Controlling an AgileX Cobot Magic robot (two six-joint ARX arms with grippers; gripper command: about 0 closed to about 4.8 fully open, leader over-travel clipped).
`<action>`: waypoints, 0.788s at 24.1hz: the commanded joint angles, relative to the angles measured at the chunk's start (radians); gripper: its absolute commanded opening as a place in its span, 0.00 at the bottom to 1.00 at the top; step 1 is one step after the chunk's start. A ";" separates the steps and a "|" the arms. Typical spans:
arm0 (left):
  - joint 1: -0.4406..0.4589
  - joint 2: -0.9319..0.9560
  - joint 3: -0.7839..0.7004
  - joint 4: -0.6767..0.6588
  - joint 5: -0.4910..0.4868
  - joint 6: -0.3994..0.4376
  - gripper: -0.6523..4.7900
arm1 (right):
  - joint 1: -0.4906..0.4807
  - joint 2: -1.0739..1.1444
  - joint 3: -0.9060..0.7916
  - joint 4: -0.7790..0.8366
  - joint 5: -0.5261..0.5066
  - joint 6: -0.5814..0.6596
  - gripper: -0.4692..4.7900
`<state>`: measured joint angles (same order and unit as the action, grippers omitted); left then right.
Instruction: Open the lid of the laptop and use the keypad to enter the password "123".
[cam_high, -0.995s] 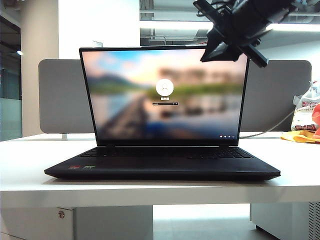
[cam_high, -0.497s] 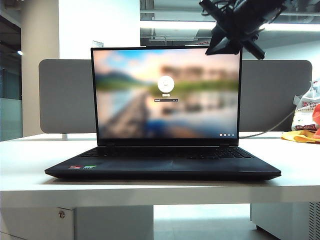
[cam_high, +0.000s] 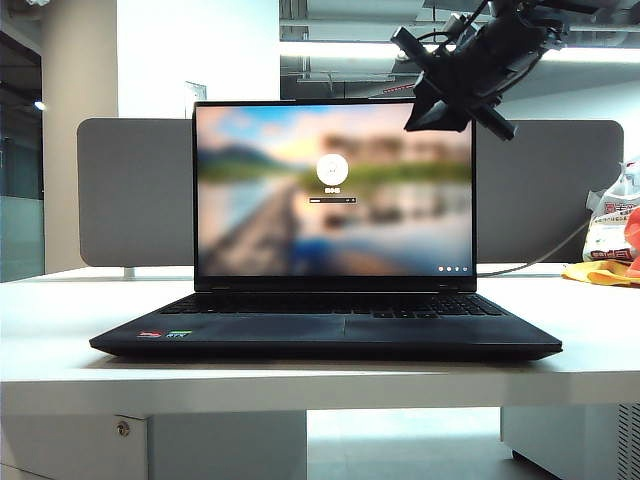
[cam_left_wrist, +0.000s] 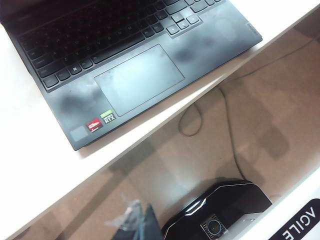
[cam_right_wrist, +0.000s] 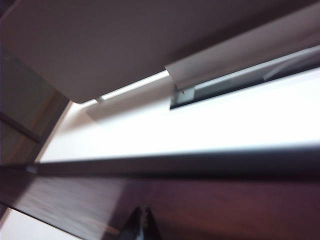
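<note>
The laptop (cam_high: 325, 320) stands with its lid (cam_high: 334, 190) up on the worktop (cam_high: 60, 330). The right claw (cam_high: 432, 112), seemingly pinched together, hangs by the lid's top right corner. Only the tips of the left claw are seen.

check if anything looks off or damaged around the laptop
Nothing stands out. The laptop sits square on the table, lid upright and open, login screen lit, keypad intact. The right pincer is shut near the lid's top right corner; only the tips of the left pincer are in view.

Right arm's black two-finger gripper (cam_high: 428, 115) raised high, angled downward, fingers pressed together (cam_right_wrist: 142, 225), left gripper out of sight except for its fingertips
</note>
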<state>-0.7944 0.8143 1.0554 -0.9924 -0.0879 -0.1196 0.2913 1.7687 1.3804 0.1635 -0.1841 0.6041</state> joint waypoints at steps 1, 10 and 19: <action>-0.001 -0.002 0.002 -0.002 -0.006 0.007 0.11 | -0.009 0.033 0.076 0.024 0.004 -0.007 0.09; -0.001 -0.002 0.002 -0.011 -0.032 0.007 0.11 | -0.037 0.068 0.136 -0.049 -0.079 -0.007 0.09; -0.001 -0.002 0.002 0.019 -0.032 0.008 0.11 | -0.014 -0.038 0.122 -0.363 -0.085 -0.198 0.09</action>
<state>-0.7944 0.8146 1.0550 -0.9947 -0.1165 -0.1192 0.2729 1.7462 1.5089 -0.1242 -0.2661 0.4778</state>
